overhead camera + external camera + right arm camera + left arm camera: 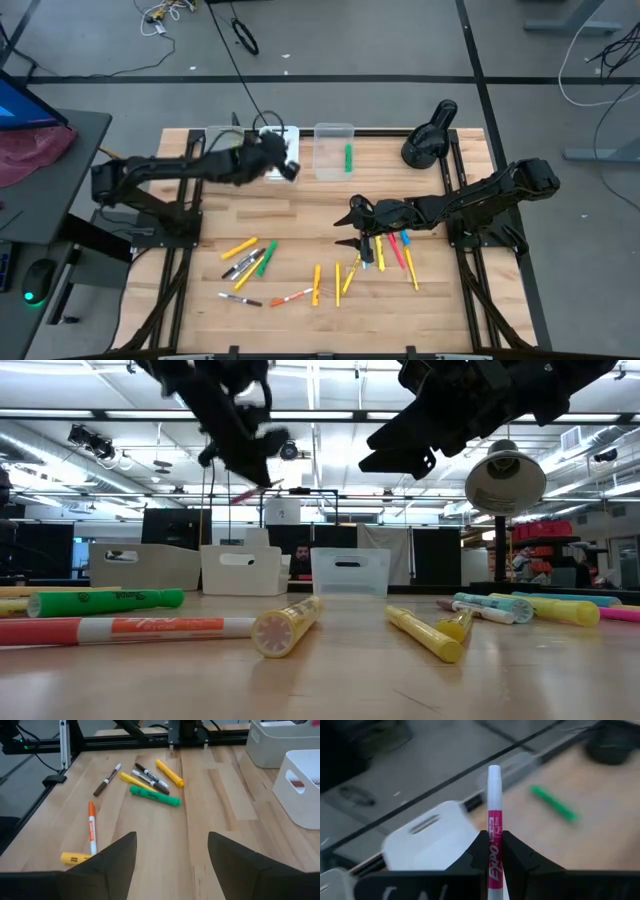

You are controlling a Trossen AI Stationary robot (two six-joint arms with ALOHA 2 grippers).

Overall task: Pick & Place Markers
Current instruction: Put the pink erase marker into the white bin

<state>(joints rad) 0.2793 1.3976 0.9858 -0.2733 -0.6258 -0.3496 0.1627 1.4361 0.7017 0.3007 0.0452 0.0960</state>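
- While its fingers pinch a thin white marker [494,820], the left gripper [492,851] hangs above the white bin [427,840] at the table's [300,210] far edge.
- That marker bears a pink band printed "EXPO", with smaller lettering I cannot read.
- Beyond it, a green marker [553,803] lies in the clear bin [334,150].
- Over the table's middle, the right gripper [171,852] hovers with fingers spread wide, holding nothing.
- Just under it lies a cluster of yellow, red and blue markers [392,255].
- Farther toward the left arm lie a green highlighter [154,796], yellow ones and thin dark pens.
- An orange-and-white marker [115,630] lies nearest the low camera; its print is illegible.
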